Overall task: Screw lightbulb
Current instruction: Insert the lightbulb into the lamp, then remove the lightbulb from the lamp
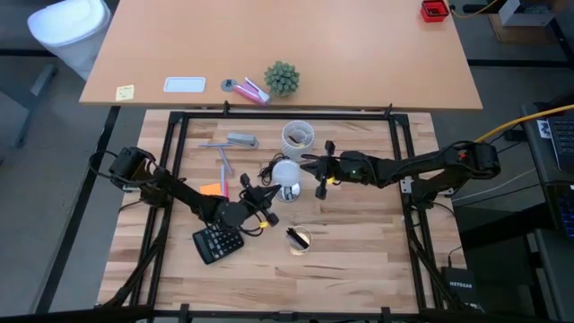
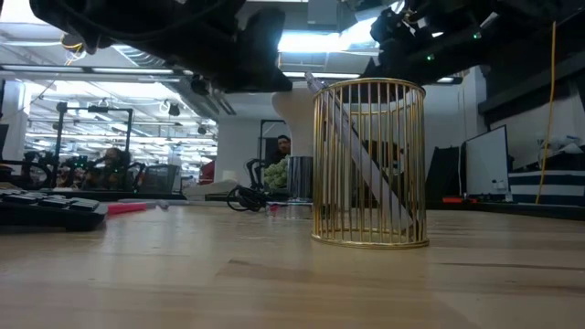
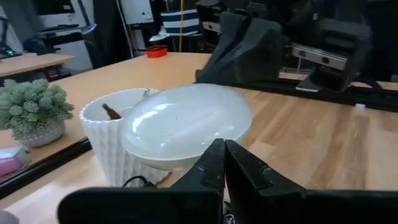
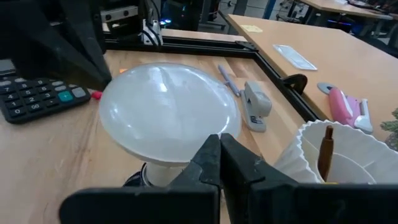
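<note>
- The white pear-shaped lightbulb stands in the middle of the pale wooden slatted table, dome up, between my two hands. Its base is not clear from above.
- My left hand reaches in from the near-left and sits just beside the bulb's near-left side. In my left wrist view the two dark fingers lie pressed together, clenched on nothing, with the bulb's dome right past their tips.
- My right hand comes in from the right and ends just right of the bulb. In my right wrist view its fingers are also pressed together and empty, the white dome just beyond them.
- A white ribbed cup with a brown stick in it stands just beyond the bulb, on the far side.
- A black calculator lies near-left of the bulb, under my left arm.
- A grey stapler lies to the far left of the bulb, with a grey pen near it.
- A gold wire pen holder holding a pen stands near the front of the table, on the near side of the bulb.
- A small green potted plant sits on the tan table beyond the black frame.
</note>
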